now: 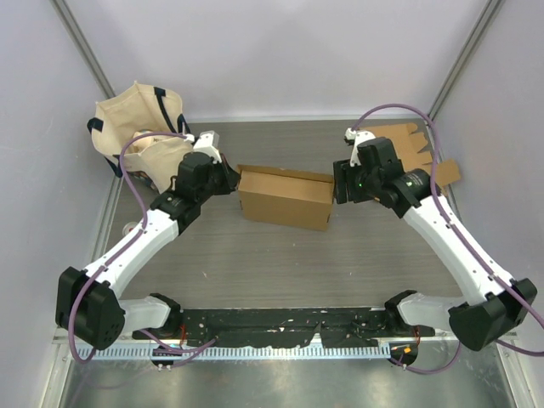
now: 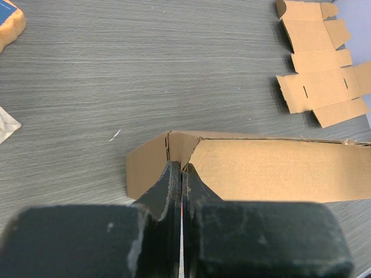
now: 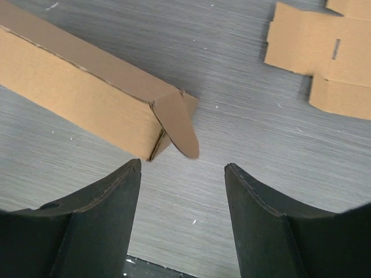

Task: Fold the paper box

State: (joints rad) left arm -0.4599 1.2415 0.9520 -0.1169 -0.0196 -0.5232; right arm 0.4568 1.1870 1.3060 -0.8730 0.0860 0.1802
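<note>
Held above mid-tabletop (image 1: 280,263), the paper box (image 1: 285,197) sits between the arms. The left gripper (image 2: 181,174) has its jaws pressed together, tips pinching the box's left end. The right gripper (image 3: 182,168) has its jaws apart just off the right end, where a rounded flap (image 3: 177,124) sticks out. Flat cardboard blanks (image 1: 416,149) lie far right.

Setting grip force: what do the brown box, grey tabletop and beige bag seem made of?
Brown oblong box: thin matte cardboard, judging by creased folds and raw edges. Grey tabletop: probably wood-grain laminate, finely streaked, low sheen. Beige bag: soft canvas-like cloth, slumped and wrinkled.
</note>
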